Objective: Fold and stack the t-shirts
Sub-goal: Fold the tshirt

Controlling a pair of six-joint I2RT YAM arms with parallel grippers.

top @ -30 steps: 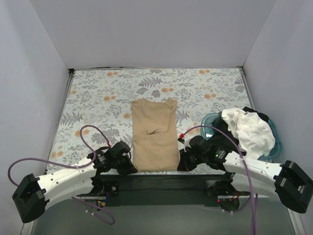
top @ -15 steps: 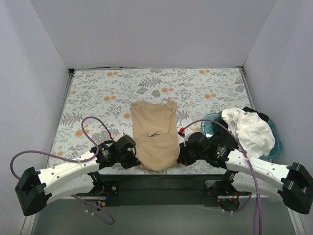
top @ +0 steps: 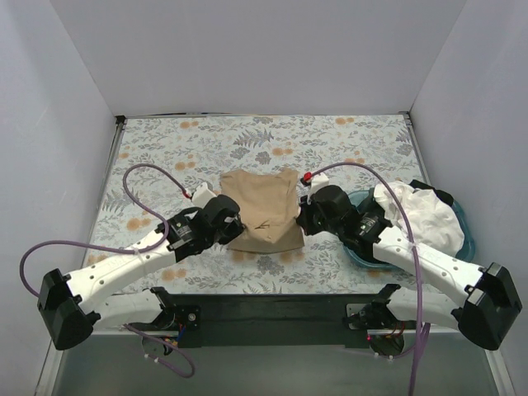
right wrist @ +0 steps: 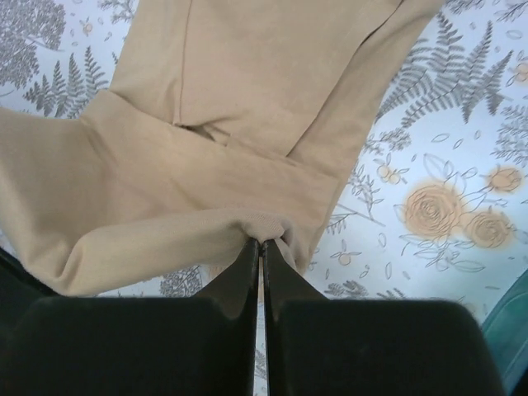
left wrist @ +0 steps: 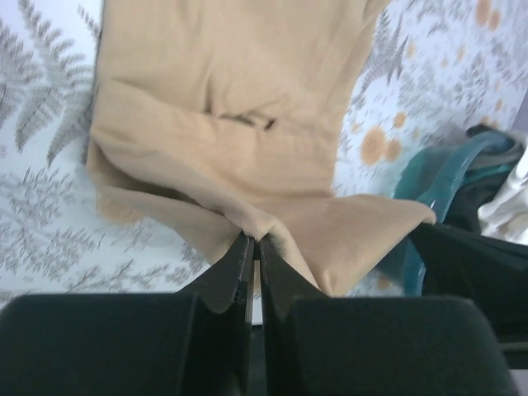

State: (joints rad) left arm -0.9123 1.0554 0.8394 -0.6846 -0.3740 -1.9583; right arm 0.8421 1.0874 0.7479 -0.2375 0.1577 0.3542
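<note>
The floral-printed tabletop (top: 165, 157) fills the middle of the top view, hemmed by pale grey walls (top: 49, 165) at the left, right and top of the frame. Broad bare stretches lie along the upper band and down the left side. The right edge is taken up by a round teal plastic basin (top: 361, 254), and a black base bar (top: 272, 309) runs along the bottom.

The left gripper (top: 237, 226) sits just left of centre with its jaws pressed together, pinching a bunched corner of the tan short-sleeved cloth t-shirt (top: 262, 202). Its wrist view shows the cloth clamped between the fingertips at lower centre. The right gripper (top: 301, 221), just right of centre, is also clamped tight, nipping the shirt's other near corner.

The tan t-shirt lies at the table's centre as a compact, roughly square folded bundle. Its far end is flat on the print. Its near end is raised and doubled over the body, sagging in a curve between the two grippers.

A crumpled white cloth t-shirt (top: 421, 221) is heaped in the basin at right, with black cloth (top: 431, 190) showing behind it.
</note>
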